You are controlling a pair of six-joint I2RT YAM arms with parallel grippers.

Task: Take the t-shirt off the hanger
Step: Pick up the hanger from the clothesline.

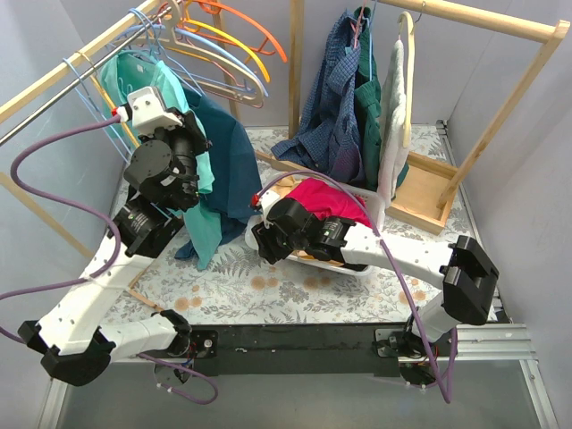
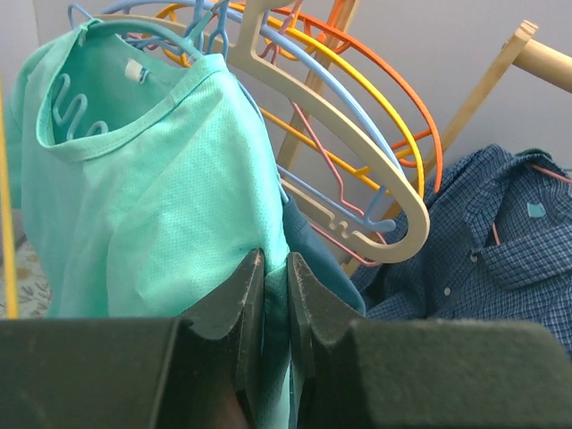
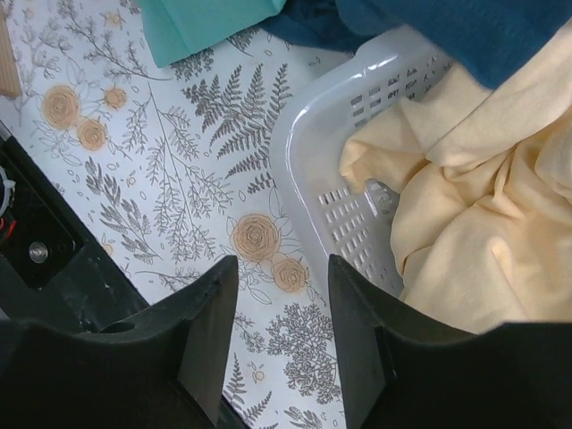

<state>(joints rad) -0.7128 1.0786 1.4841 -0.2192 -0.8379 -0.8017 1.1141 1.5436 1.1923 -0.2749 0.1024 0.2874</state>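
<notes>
- The floral bench (image 1: 268, 286) lay beneath the right gripper (image 3: 281, 277), whose jaws stood apart and held nothing.
- The mint-green t-shirt (image 2: 152, 197) hung ahead of and above the left gripper (image 2: 274, 268), which was clamped on a fold of its fabric below the shoulder.
- A white laundry basket (image 3: 313, 161) holding yellow cloth (image 3: 465, 206) sat just ahead of the right gripper.
- A dark blue garment (image 2: 313, 259) touched the shirt just right of the left gripper.
- The light blue hanger (image 2: 134, 25) sat up and left of the left gripper, inside the collar, beside empty hangers (image 2: 357, 179).
- The pull would probably work best down and sideways, slipping one shoulder off the hanger arm; a straight tug risked dragging the hanger or snagging the dark garment.
</notes>
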